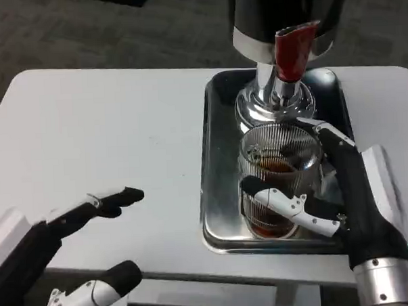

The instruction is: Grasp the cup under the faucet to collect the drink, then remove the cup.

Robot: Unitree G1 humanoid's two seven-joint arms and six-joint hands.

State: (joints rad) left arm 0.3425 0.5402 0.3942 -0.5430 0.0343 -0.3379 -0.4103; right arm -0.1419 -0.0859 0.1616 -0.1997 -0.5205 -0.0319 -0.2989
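The right hand (328, 202) grips the ribbed cup (281, 180) on the tray (216, 193), just below the faucet (291, 51); the left hand (85, 219) waits open. Drink shows inside, so the cup should stay level when withdrawn.

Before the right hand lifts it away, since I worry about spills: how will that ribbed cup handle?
The cup looks like clear ribbed glass or plastic, so probably rigid, with ridges helping the right hand keep its grip. It holds dark liquid, so it likely sloshes if tilted. It is tall on the metal tray, so it may tip if nudged.
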